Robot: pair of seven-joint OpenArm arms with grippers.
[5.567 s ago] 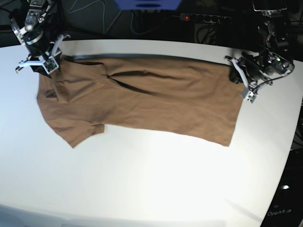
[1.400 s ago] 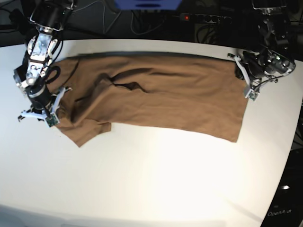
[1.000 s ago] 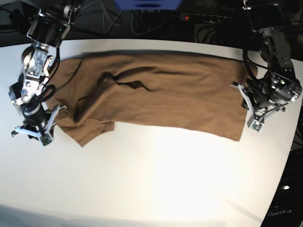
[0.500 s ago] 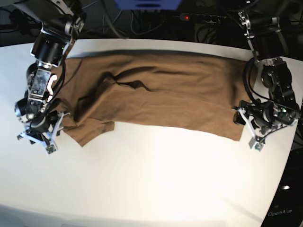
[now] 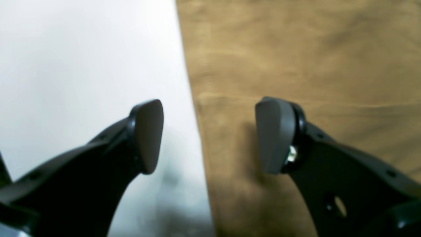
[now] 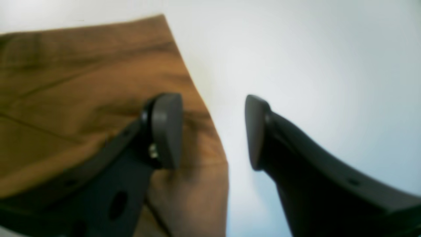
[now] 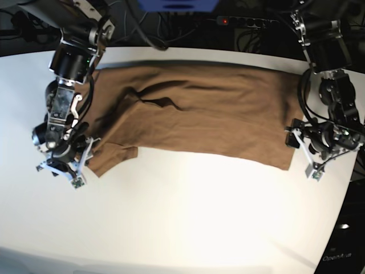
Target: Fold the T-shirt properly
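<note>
T-shirt [image 7: 194, 114] bears no print; both tools gape, straddling its edges, gripping nothing.

White table [image 7: 182, 228] with a curved far edge, glare near its middle, dark clutter of cables [image 7: 171, 31] beyond, possibly a power strip [image 7: 242, 21]

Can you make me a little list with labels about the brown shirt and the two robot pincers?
shirt: plain tan-brown cotton T-shirt, spread sideways on the white table
left pincer: open, one pad over the shirt's edge, one over the table
right pincer: open, straddling the sleeve edge
held: nothing
creases: folds near the collar end
</note>
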